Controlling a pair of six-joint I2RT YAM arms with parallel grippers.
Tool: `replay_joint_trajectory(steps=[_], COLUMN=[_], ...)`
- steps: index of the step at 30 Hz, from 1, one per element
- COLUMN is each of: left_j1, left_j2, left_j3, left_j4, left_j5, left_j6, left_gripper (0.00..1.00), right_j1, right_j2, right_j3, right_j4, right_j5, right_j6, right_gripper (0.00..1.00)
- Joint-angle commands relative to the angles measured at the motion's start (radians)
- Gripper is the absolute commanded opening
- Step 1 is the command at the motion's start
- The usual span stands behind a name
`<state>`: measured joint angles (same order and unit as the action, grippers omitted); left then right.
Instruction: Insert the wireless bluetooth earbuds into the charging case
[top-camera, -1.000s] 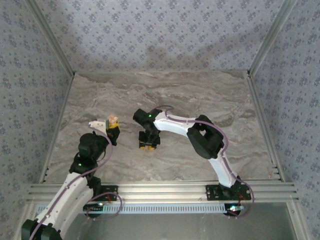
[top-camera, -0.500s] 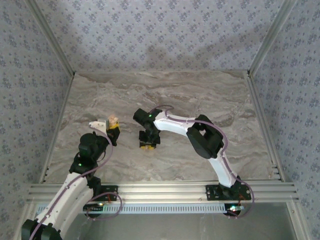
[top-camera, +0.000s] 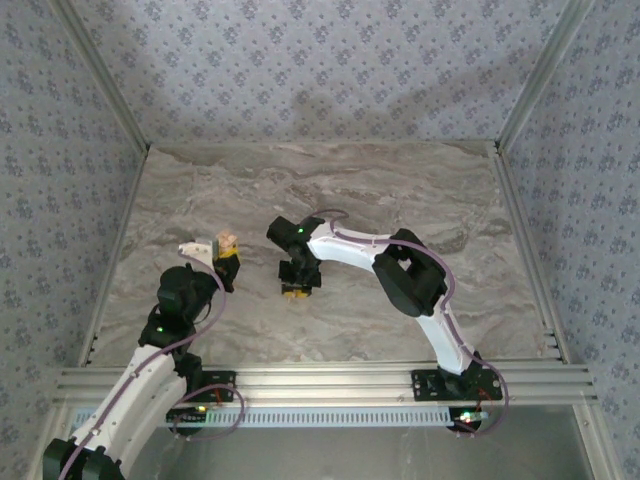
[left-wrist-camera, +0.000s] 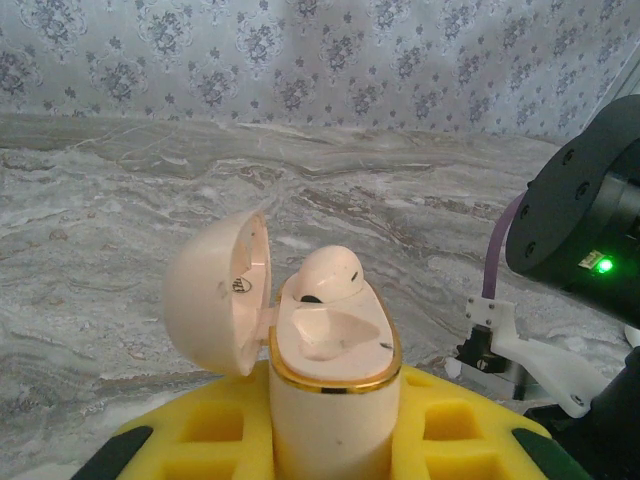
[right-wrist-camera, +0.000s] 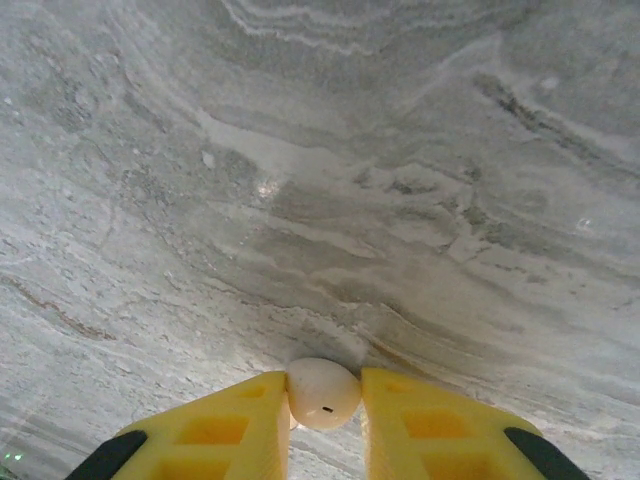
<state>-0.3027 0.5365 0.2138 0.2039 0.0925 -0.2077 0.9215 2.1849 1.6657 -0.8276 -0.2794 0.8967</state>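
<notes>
- Your left pincer (left-wrist-camera: 330, 440) is clamped narrow on the lower body of the charging case (left-wrist-camera: 330, 385), yellow pads on either side, holding it upright above the tabletop (right-wrist-camera: 300, 180)
- The case's lid (left-wrist-camera: 210, 300) hangs open on the side away from your right arm, so the mouth faces up and nothing blocks the approach from the right
- One earbud (left-wrist-camera: 330, 275) sits in the far socket, its rounded head standing above the gold rim
- The near socket (left-wrist-camera: 325, 335) is empty, and I judge that to be the target for the next insertion
- In the top view the case lies to the left of the right pincer (right-wrist-camera: 324, 405) and a little farther from the arm bases, near but apart, with open tabletop between them
- Your right pincer is closed on the second earbud (right-wrist-camera: 322, 388), its pale rounded head pinched between the two yellow pad tips and pointing down at the marble
- Only that head and one small dark hole show, so I cannot tell which way its stem runs between the pads
- The right arm carries the piece and the left arm merely presents the case, so the travel falls to the right arm: leftward and slightly away from you
- Expect to turn the wrist so the earbud's stem lines up with the socket's upright axis before you lower it
- Watch the seated earbud just beside the empty socket, since a pad drifting that way could knock it
</notes>
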Motion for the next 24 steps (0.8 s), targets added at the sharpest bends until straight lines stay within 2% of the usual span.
replay_joint_trajectory(steps=[1,6,12,24], left_j1=[0.007,0.007,-0.002,-0.209], left_j2=[-0.008,0.013,0.106,0.448], left_j3=[0.001,0.004,0.023,0.107], left_j4=[0.014,0.025,0.078,0.228], left_j5=[0.012,0.041,0.131,0.173], left_j6=[0.017,0.019,0.029,0.146], left_gripper=[0.14,0.15,0.14,0.14], right_j1=[-0.009,-0.009,-0.015,-0.054], right_j2=[0.024,-0.034,-0.149,-0.43], right_j3=[0.008,-0.049,-0.179,-0.512], right_j4=[-0.018,0.013,0.087,0.285], right_j5=[0.076,0.11,0.166,0.292], right_j6=[-0.019,-0.02,-0.016,-0.042], right_gripper=[0.25,0.23,0.23,0.23])
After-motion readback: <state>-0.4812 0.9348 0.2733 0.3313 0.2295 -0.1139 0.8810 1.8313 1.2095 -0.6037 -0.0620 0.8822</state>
